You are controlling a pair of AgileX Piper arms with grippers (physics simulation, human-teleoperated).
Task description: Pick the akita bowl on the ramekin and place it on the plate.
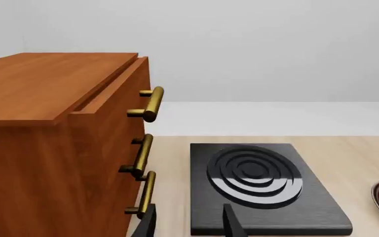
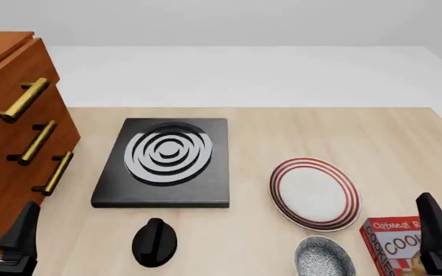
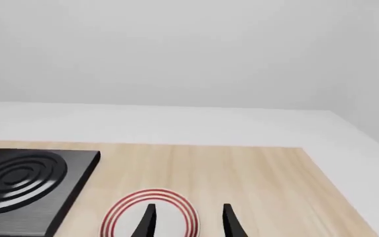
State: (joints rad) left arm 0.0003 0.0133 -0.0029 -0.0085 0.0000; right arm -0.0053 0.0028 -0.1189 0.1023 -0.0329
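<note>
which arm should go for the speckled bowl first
Right. The akita bowl sits at the near edge beside the right gripper, whose fingers are open, with the plate just beyond. The left gripper is far across, by the wooden cabinet.

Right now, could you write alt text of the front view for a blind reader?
A speckled bowl sits at the table's near edge, just before a red-ringed plate. A black burner slab lies left of the plate, beside a wooden cabinet.

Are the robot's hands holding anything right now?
No. The left gripper and the right gripper are both open with nothing between their fingers. The akita bowl sits untouched near the plate.
</note>
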